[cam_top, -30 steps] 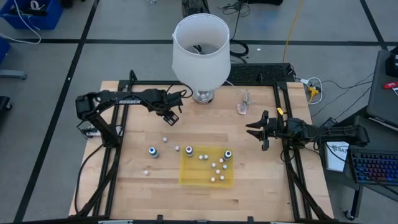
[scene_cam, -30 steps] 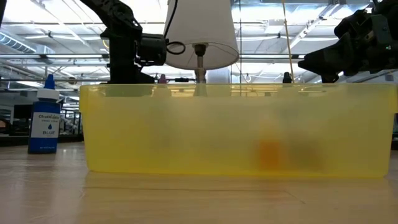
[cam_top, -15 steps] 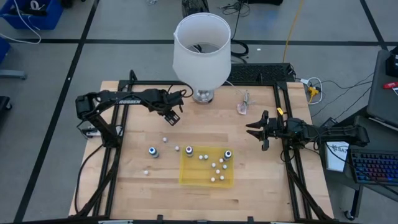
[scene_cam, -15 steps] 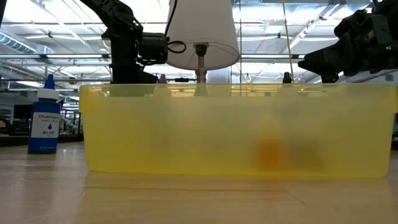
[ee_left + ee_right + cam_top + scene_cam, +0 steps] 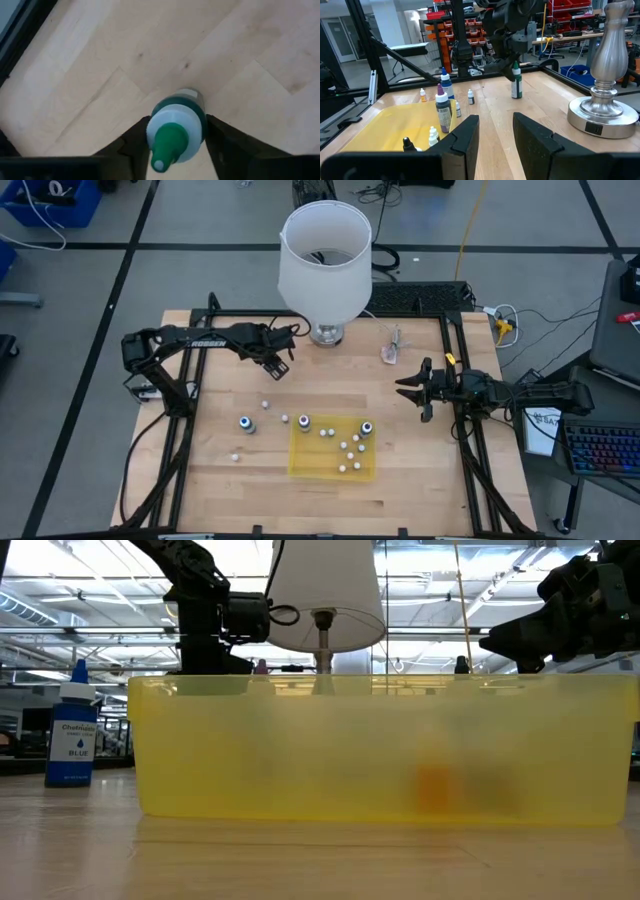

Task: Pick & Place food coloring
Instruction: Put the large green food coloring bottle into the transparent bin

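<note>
A green food coloring bottle (image 5: 176,131) with a white collar and green tip stands upright on the wood near the table's far left; it also shows in the right wrist view (image 5: 516,85). My left gripper (image 5: 276,366) is over it, pointing down, fingers at either side of its top. Three larger bottles stand farther toward the near edge: one on the table (image 5: 246,423), one at the yellow tray's far-left corner (image 5: 305,422), one in the tray (image 5: 366,428). Small whitish-capped bottles lie scattered in and around the tray. My right gripper (image 5: 410,390) hovers open at the table's right (image 5: 495,135). My left gripper has the green bottle's white collar (image 5: 159,120) between its two fingers (image 5: 134,145), one on each side. It comes from above, pointing down. The bottle stands upright with its base on the table (image 5: 516,96).
A yellow tray (image 5: 296,460) sits near the middle of the near edge; its wall (image 5: 380,745) fills the low view, with a blue bottle (image 5: 72,730) to its left. A lamp with a white shade (image 5: 322,260) stands at the far edge, its metal base (image 5: 605,115) close by.
</note>
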`<state>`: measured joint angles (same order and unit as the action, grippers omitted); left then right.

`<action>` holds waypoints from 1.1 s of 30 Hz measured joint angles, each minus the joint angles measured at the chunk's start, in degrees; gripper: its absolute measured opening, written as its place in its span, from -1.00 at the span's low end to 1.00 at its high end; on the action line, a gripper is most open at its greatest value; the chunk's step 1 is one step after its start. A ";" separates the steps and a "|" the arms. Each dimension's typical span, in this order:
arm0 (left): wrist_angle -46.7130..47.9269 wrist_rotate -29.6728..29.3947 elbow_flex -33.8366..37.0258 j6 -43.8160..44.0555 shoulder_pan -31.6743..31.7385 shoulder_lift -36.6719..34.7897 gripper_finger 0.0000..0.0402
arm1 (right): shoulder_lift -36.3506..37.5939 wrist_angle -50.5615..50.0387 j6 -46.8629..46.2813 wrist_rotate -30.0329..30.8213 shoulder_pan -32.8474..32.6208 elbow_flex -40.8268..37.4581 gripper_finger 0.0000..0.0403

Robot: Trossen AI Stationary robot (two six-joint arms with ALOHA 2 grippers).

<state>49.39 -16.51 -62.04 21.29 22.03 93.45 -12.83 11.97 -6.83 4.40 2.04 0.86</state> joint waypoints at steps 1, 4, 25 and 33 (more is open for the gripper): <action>0.00 0.02 0.00 -0.03 -0.05 -0.03 -0.20 | -0.01 0.00 0.02 0.01 0.02 0.00 -0.45; 0.00 0.55 0.00 -0.27 -0.40 -0.05 -0.30 | -0.01 0.00 0.02 0.00 0.00 -0.01 -0.45; 5.28 2.84 -0.14 8.23 -16.18 -4.87 -0.30 | 0.01 0.04 0.00 0.02 0.00 -0.01 -0.45; 4.92 2.51 -1.07 13.56 -23.75 -9.42 -0.30 | -0.04 -0.14 0.01 0.02 0.01 0.01 -0.45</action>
<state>54.30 -14.00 -63.11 34.85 -1.71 84.03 -12.86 11.82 -6.82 4.42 2.05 0.86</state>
